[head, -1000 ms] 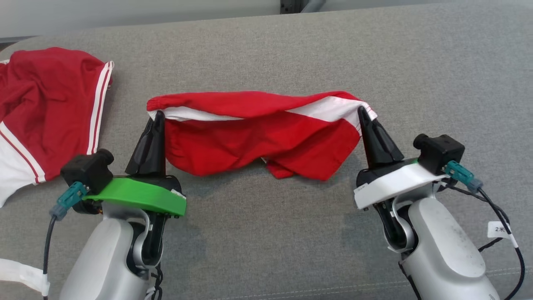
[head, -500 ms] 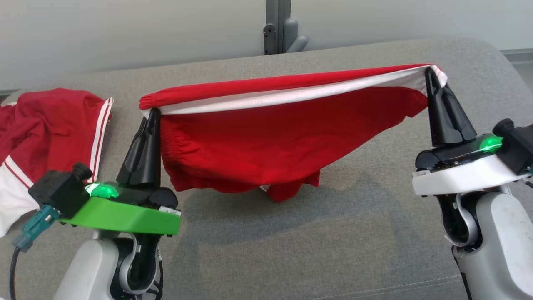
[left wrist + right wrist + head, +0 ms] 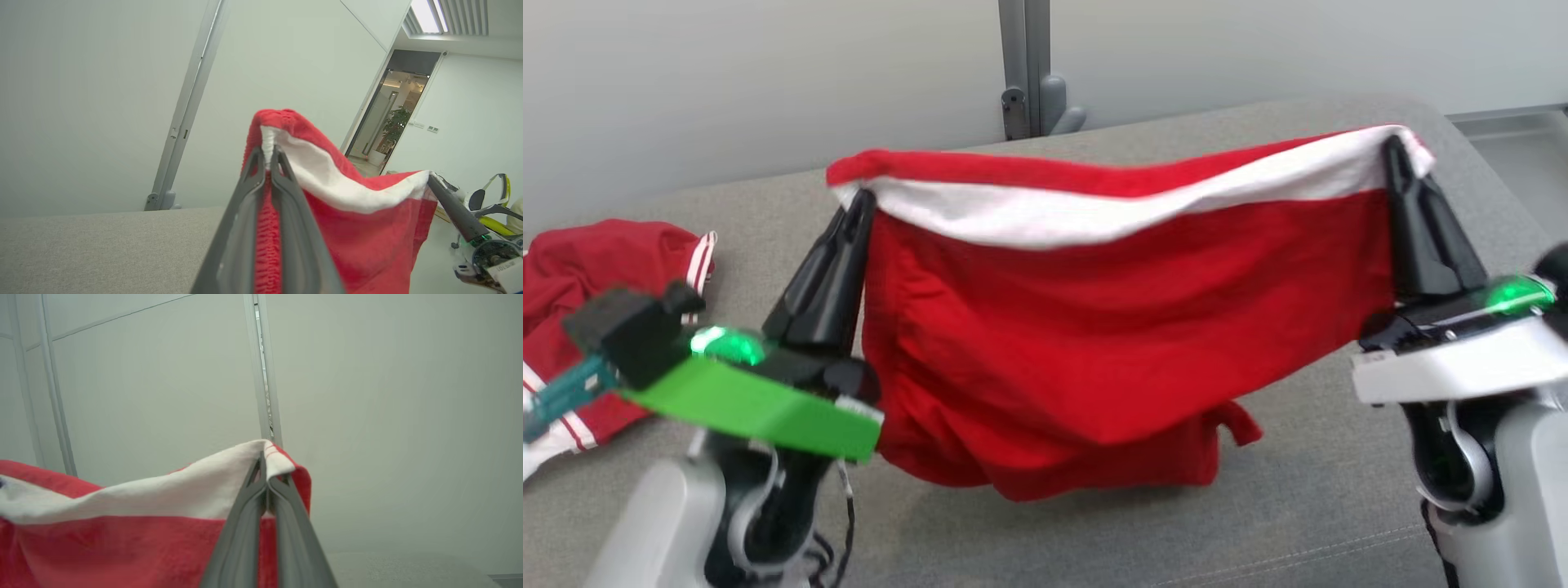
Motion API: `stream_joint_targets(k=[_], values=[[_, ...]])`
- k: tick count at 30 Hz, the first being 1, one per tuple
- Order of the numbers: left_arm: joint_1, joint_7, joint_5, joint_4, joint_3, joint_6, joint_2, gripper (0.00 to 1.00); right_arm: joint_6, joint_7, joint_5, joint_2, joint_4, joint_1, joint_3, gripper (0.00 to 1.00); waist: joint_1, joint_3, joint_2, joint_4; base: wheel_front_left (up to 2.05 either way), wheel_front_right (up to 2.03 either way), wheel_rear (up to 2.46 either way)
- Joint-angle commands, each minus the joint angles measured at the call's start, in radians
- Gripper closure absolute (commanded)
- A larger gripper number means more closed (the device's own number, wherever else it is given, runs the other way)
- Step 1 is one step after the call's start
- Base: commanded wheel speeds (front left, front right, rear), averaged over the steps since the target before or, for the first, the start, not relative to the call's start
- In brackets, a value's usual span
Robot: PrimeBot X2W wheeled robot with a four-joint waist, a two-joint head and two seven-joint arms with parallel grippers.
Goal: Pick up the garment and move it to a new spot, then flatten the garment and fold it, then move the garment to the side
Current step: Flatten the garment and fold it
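Red garment (image 3: 1111,343) strung up between both arms
Left gripper (image 3: 861,202) and right gripper (image 3: 1395,149) each pinch a waistband corner tight, hanging it over the grey cushion's (image 3: 1094,539) middle (other red cloth (image 3: 580,269) lies at its left edge).

In the head view, the left gripper (image 3: 858,208) stood at centre left, its fingers pressed together and leaning up-right, pinching the garment (image 3: 1111,343). The right gripper (image 3: 1395,155), at upper right, pinched it likewise. The left forearm (image 3: 645,531) and right forearm (image 3: 1523,490) rose from the bottom corners.
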Motion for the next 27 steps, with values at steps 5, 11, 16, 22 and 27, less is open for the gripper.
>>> stream_joint_targets(k=[5, 11, 16, 22, 27], values=[[-0.243, 0.087, -0.001, 0.167, -0.008, -0.043, 0.018, 1.00, -0.001, 0.022, 0.066, -0.039, 0.146, -0.218, 0.090, 1.00, 0.0000, 0.094, 0.0097, -0.006, 0.00, 0.00, 0.00], [-0.531, 0.140, 0.018, 0.387, 0.006, -0.060, 0.004, 1.00, -0.001, -0.012, 0.107, -0.026, 0.373, -0.522, 0.156, 1.00, 0.0000, 0.204, 0.0097, -0.033, 0.00, 0.00, 0.00], [-0.814, 0.086, 0.098, 0.644, 0.008, -0.084, -0.005, 1.00, -0.001, -0.095, 0.117, 0.005, 0.635, -0.859, 0.160, 1.00, 0.0000, 0.291, 0.0097, -0.056, 0.00, 0.00, 0.00], [-1.036, -0.061, 0.195, 0.880, -0.006, -0.099, -0.020, 1.00, -0.001, -0.208, 0.092, 0.055, 0.872, -1.116, 0.135, 1.00, 0.0000, 0.402, 0.0097, -0.084, 0.00, 0.00, 0.00], [-1.108, -0.160, 0.239, 1.015, -0.032, -0.134, -0.005, 1.00, -0.001, -0.234, 0.122, 0.076, 0.951, -1.141, 0.193, 1.00, 0.0000, 0.526, 0.0097, -0.122, 0.00, 0.00, 0.00]])
